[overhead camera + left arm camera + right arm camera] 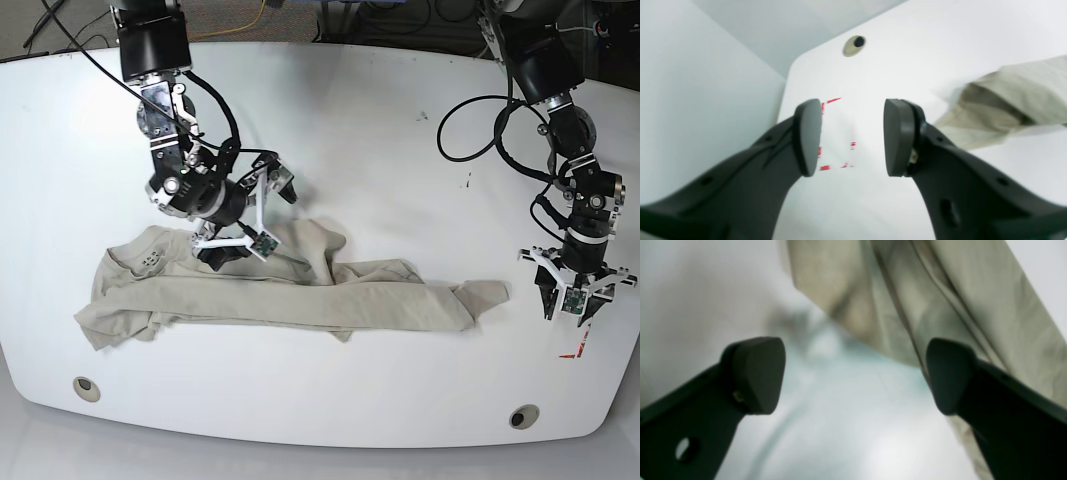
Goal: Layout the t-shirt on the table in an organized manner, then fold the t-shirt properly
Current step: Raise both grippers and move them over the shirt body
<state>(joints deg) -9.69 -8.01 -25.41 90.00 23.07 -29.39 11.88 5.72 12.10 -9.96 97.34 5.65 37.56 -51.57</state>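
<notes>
Along the near edge of the white surface [330, 400], two round grommet holes are sitting, one near the left corner [86, 387] and one toward the right [522, 416]. Just beyond them the khaki t-shirt [300, 295] is lying in a long, rumpled band across the near-middle of the surface, bunched and folded over itself, its collar end [150, 258] at the left and a narrow tail [480, 295] reaching toward the right. To the right of that tail, and apart from it, the left gripper [573, 305] is hovering with its fingers pointing down over bits of red tape [575, 350]; its fingers [806, 136] are standing partly apart with nothing between them, and the wrist view is showing the red tape outline [836, 133] and the bare surface [907, 50] through the gap, with the shirt's tail [1007, 100] off to one side. Farther back on the left, the right gripper [245, 215] is hanging over the shirt's far edge near the collar, its fingers [756, 373] spread wide; in its blurred wrist view the fabric [923, 290] seems to be passing behind one finger rather than being pinched, though that is hard to be sure of. Dark cables [480, 130] are looping from both arms toward the far edge.
</notes>
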